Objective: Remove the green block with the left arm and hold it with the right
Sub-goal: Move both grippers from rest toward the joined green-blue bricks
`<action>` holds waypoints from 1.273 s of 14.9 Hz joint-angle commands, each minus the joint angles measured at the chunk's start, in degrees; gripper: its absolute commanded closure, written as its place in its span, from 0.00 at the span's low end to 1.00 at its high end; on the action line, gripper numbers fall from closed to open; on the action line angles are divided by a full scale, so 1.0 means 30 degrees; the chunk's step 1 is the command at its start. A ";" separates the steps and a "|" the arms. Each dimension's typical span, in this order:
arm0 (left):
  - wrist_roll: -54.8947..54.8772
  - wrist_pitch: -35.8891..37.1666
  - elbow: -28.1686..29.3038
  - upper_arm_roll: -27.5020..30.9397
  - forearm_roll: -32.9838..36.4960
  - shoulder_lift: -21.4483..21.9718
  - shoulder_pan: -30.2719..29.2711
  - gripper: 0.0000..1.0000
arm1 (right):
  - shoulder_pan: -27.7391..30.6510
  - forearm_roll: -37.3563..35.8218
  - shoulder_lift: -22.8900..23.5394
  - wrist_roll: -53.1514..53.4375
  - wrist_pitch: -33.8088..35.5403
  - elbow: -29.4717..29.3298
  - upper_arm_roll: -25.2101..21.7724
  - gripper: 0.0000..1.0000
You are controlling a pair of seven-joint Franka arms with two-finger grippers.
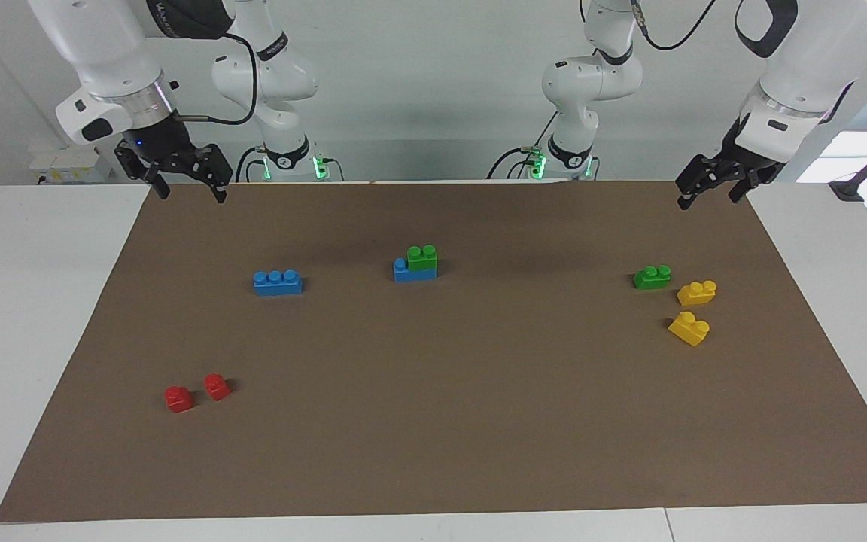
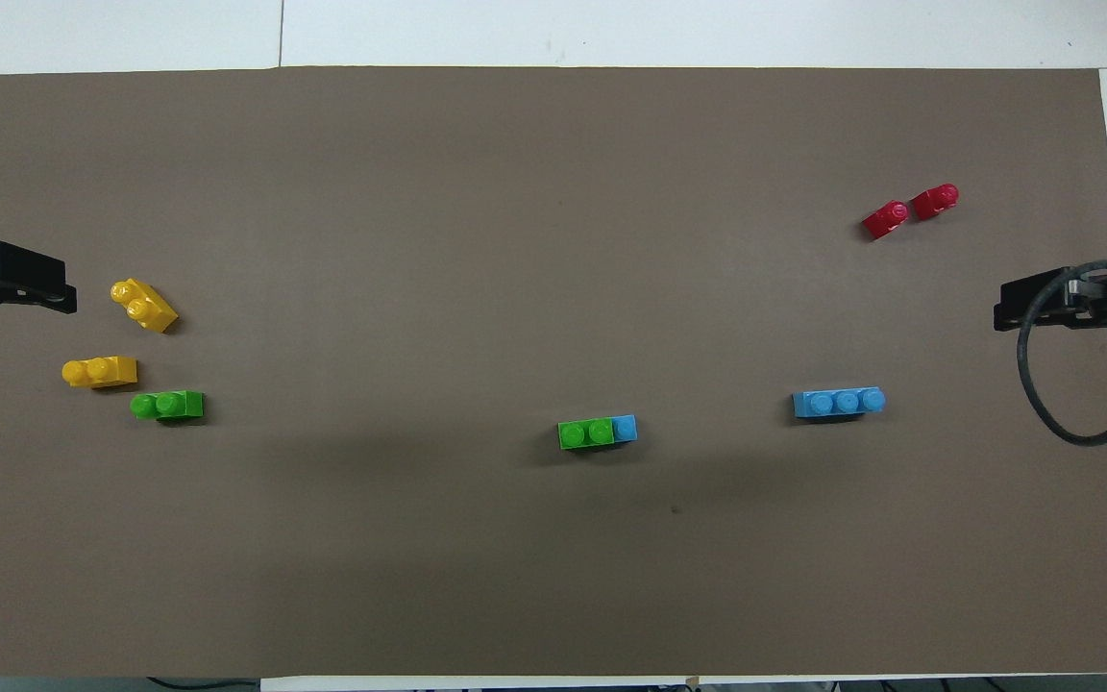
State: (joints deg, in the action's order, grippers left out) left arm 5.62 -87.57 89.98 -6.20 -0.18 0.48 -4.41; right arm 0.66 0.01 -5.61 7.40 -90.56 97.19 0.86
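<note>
Brown paper covers most of the white bench [image 1: 42, 301], and the bricks are scattered over it. Roughly mid-bench sits the green block [image 1: 423, 258], stacked on a blue brick [image 1: 412, 272] so that one blue stud stays uncovered at the end toward the right arm. Another blue brick [image 1: 277, 282], a three-stud one, lies on its own toward the right arm's end, and two small red bricks [image 1: 197, 393] sit farther from the robots at that same end. Over at the left arm's end there's a second green brick [image 1: 652, 277] with two yellow bricks [image 1: 693, 310] just beside it. Both arms hang back, nothing in either claw: the left claw [image 1: 712, 190] hovers over its edge of the paper with fingers spread, and the right claw [image 1: 190, 183], with a cable looping off it, hovers over its own edge, fingers also parted.
</note>
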 commanded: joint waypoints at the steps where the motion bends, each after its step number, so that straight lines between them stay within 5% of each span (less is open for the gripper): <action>1: -0.0231 0.0187 -0.0521 -0.0072 0.0032 -0.0278 -0.0143 0.00 | 0.0250 0.0407 -0.0355 0.0432 0.0305 0.0212 0.0122 0.00; 8: -0.0260 0.0012 -0.0463 -0.0072 0.0032 -0.0278 -0.0172 0.00 | 0.0250 0.0436 -0.0530 0.1567 0.0276 0.0533 0.0122 0.00; 14: 0.0469 -0.0018 -0.0025 -0.0042 -0.0583 -0.0103 -0.0202 0.00 | -0.0188 0.3918 -0.0883 1.1290 -0.0104 0.2261 0.0209 0.01; 19: 0.6115 -0.0135 0.0796 -0.0101 -0.1344 0.0337 0.0265 0.00 | -0.0803 0.7050 0.0490 1.7065 -0.0867 0.3346 0.0210 0.04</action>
State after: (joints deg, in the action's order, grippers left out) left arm 17.41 -87.68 90.61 -6.44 -2.84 0.42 -4.29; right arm -1.42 17.37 -5.64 52.90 -91.50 105.24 1.53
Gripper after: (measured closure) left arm 0.000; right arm 0.000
